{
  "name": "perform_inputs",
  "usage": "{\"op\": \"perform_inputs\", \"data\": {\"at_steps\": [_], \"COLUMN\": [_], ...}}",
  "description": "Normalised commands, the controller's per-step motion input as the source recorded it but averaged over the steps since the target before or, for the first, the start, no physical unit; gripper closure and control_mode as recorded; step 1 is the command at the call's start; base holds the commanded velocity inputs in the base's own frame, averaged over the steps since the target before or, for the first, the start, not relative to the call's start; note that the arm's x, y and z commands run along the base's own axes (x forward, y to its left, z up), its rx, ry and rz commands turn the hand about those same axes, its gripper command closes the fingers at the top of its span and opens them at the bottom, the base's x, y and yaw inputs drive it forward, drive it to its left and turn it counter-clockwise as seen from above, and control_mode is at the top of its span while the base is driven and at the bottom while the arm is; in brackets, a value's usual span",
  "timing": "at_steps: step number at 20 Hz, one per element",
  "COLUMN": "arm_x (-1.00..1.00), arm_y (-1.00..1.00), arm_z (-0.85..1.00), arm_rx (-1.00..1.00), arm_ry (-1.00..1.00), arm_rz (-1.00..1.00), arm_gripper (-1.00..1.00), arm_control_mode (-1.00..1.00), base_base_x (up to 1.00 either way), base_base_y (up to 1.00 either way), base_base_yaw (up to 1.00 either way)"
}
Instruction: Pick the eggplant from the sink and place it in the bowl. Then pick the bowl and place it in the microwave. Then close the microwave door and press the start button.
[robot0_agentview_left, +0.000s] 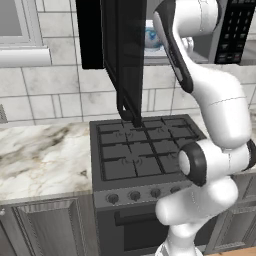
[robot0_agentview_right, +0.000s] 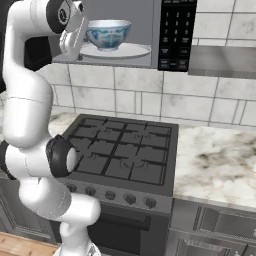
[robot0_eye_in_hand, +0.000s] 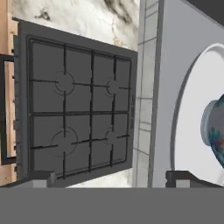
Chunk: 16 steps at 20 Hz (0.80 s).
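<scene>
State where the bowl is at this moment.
The bowl stands on the white round plate inside the open microwave, above the stove. In the right base view it is at upper centre, left of the keypad strip.

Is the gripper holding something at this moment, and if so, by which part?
Nothing is held. The gripper is open and empty; the bowl already sits on the microwave's white plate.

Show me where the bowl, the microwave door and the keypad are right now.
bowl (robot0_agentview_right: 108, 34): right base view, on its blue-patterned outer wall.
microwave door (robot0_agentview_left: 124, 55): left base view, on the dark window of the open panel.
keypad (robot0_agentview_right: 176, 30): right base view, middle of the button strip.
</scene>
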Motion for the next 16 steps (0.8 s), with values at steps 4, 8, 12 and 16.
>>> {"op": "perform_inputs", "data": {"at_steps": [4,8,12,16], "arm_x": [-1.00,-1.00,-1.00,-0.96], "arm_y": [0.00,-0.04,-0.02,0.25], "arm_z": [-1.00,-0.53,-0.39,-0.91], "arm_rx": [0.00,0.00,0.00,-0.07], "arm_ry": [-0.26,-0.29,-0.24,-0.22], "arm_rz": [0.04,0.05,0.04,0.00], "arm_gripper": [-1.00,-1.00,-1.00,-1.00], "arm_control_mode": [-1.00,-1.00,-1.00,-1.00], "base_base_x": [0.00,0.00,0.00,0.00], "base_base_y": [0.00,0.00,0.00,0.00], "base_base_yaw": [0.00,0.00,0.00,0.00]}}
